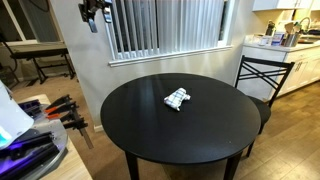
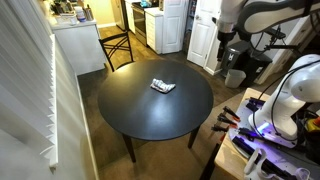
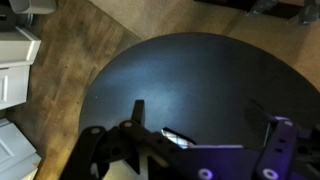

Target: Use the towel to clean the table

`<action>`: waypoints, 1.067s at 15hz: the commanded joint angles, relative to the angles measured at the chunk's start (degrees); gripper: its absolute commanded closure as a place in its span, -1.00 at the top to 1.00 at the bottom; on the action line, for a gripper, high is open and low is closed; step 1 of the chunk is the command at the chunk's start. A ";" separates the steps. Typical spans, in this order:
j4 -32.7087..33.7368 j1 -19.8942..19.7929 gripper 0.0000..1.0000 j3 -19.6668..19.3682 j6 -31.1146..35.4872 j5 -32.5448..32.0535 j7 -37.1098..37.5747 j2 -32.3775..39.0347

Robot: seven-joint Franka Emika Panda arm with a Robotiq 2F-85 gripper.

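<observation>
A small crumpled white towel (image 1: 177, 98) with a dark pattern lies near the middle of the round black table (image 1: 150, 130); both also show in an exterior view, towel (image 2: 163, 86) and table (image 2: 140, 115). My gripper (image 1: 92, 12) hangs high above the floor, off the table's edge and far from the towel; it also shows in an exterior view (image 2: 226, 52). In the wrist view the gripper (image 3: 196, 105) is open and empty, looking down on the table (image 3: 200, 70). The towel (image 3: 178, 137) peeks out, partly hidden behind the gripper body.
A black metal chair (image 1: 262, 75) stands at the table's far side, also in an exterior view (image 2: 117, 48). Window blinds (image 1: 165, 25) run along one wall. A kitchen counter (image 1: 290, 45) lies beyond. A cluttered bench with clamps (image 1: 60, 108) and equipment (image 2: 270, 120) stand near the table.
</observation>
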 commanded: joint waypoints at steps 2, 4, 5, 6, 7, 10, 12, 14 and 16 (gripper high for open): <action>3.34 -3.03 1.00 -0.01 20.45 -8.23 4.13 18.77; 6.78 -4.71 1.00 -0.50 27.36 -11.36 5.87 26.58; 9.20 -5.10 1.00 -0.99 29.54 -12.20 6.32 30.43; 11.64 -5.20 1.00 -1.56 30.86 -12.93 6.53 33.66; 14.27 -5.03 1.00 -2.31 31.63 -13.27 6.39 36.58; 23.02 -3.56 1.00 -5.03 32.28 -12.39 5.02 45.12; 28.58 -2.90 1.00 -6.18 31.93 -10.65 4.17 50.33; 32.74 -2.67 1.00 -6.40 31.30 -8.04 2.41 54.30; 30.69 -1.75 1.00 -7.45 31.61 -7.67 2.99 52.56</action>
